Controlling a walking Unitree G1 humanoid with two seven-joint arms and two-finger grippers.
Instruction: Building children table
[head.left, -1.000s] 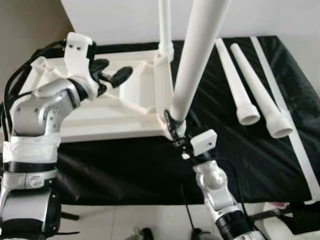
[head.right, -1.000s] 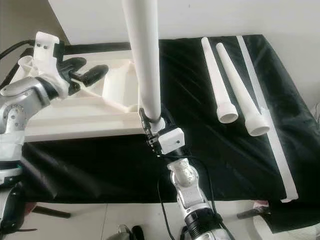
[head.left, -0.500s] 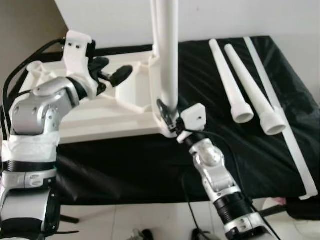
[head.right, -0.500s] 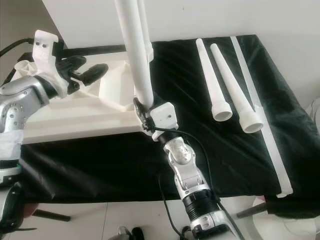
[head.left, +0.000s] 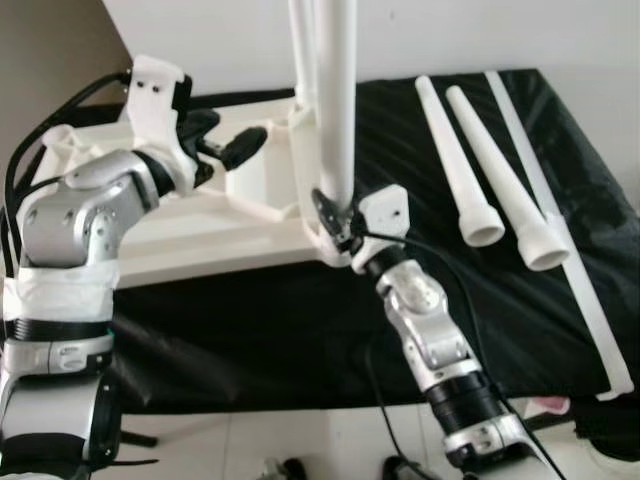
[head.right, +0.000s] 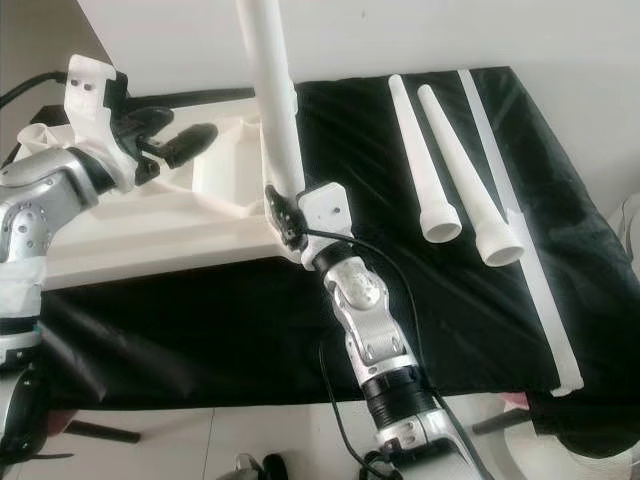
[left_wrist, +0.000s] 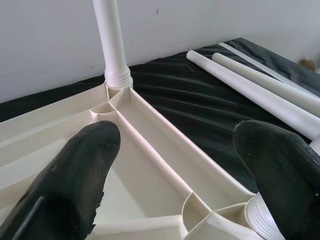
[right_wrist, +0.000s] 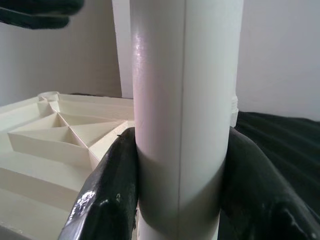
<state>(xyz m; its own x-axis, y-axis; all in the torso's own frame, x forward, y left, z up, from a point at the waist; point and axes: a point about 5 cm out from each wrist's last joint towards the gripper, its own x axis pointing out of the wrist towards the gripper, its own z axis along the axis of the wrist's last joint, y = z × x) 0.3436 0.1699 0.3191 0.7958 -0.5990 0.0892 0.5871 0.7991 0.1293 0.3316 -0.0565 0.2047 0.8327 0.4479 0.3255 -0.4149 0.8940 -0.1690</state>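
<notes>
White legs (head.left: 468, 160) — black cloth (head.left: 440, 290)

Two jointed silver arms carry white wrist housings, black cables and black-fingered tools: left tool (head.left: 228, 146), right tool (head.left: 335, 213).

the table top (head.left: 200, 235) looks like smooth, slightly glossy cream plastic with thin ribs. the leg (right_wrist: 182, 100) is glossy white plastic with a fine seam line. the cloth (head.left: 480, 300) is black, wrinkled and a little shiny. the fingers (left_wrist: 75, 185) look like matt black rubber, slightly rough. the arms (head.right: 365, 320) are brushed silver metal.
</notes>
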